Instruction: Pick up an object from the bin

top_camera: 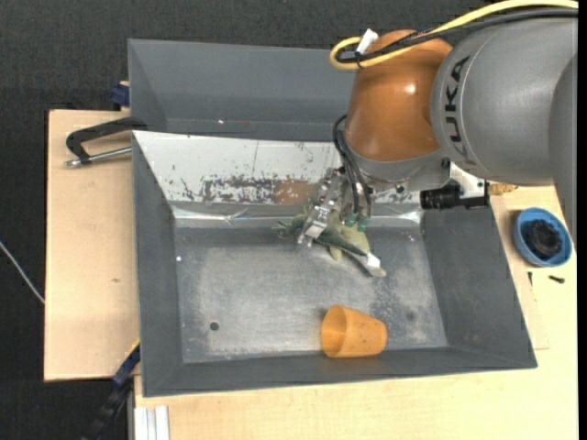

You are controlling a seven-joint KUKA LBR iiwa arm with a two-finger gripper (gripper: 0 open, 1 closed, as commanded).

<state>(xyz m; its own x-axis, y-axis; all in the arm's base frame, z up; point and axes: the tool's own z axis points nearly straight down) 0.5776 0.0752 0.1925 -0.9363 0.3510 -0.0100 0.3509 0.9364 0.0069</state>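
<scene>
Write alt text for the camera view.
The robot arm's gripper is low at the back of a grey metal bin, right over a small green and white thing. An orange cup lies on its side near the front wall.

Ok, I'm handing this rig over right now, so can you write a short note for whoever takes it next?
Gripper: low at the back of the bin, right of the middle, at a small greenish thing with a white end. Whether it has a grip cannot be seen.
Orange cup: on its side near the front wall, apart from the gripper.
Done: the reach in.
Left: secure the greenish thing and lift it clear.
</scene>
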